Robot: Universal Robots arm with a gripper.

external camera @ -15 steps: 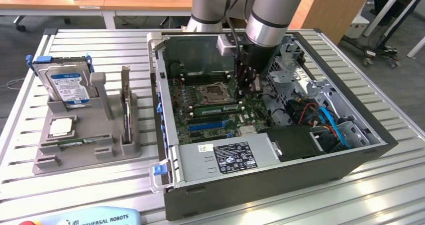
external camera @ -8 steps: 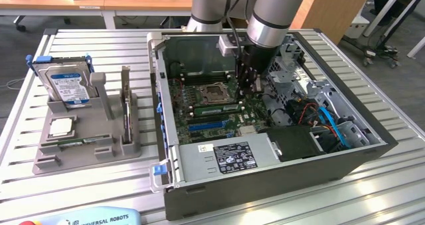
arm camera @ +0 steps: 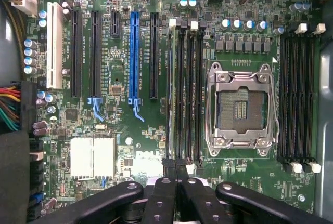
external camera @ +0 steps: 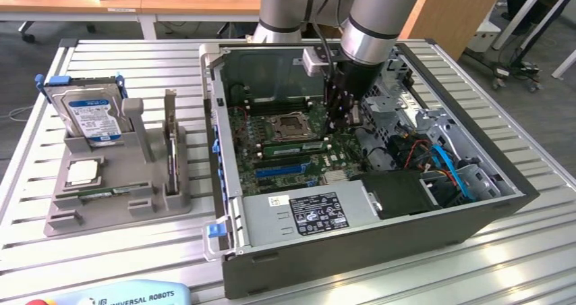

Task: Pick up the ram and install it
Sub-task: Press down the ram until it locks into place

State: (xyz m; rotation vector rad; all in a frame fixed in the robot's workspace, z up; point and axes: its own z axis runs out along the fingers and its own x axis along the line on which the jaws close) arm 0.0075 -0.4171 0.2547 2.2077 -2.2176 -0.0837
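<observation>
Slatted metal table [external camera: 504,251] carries open grey computer case [external camera: 360,244]. Black gripper [arm camera: 175,169] inside it, fingers together, tips at the end of the black memory slots just beside silver CPU socket [arm camera: 240,107]. Long green ram stick [external camera: 290,144] sits seated beside that socket.

Robotics lab, looks like: slatted alu bench [external camera: 108,251] carrying an open PC case [external camera: 360,251], grey parts fixture [external camera: 117,204] beside it, UR pendant [external camera: 126,295] at the near edge, wooden desks [external camera: 180,1] and floor cables behind.
</observation>
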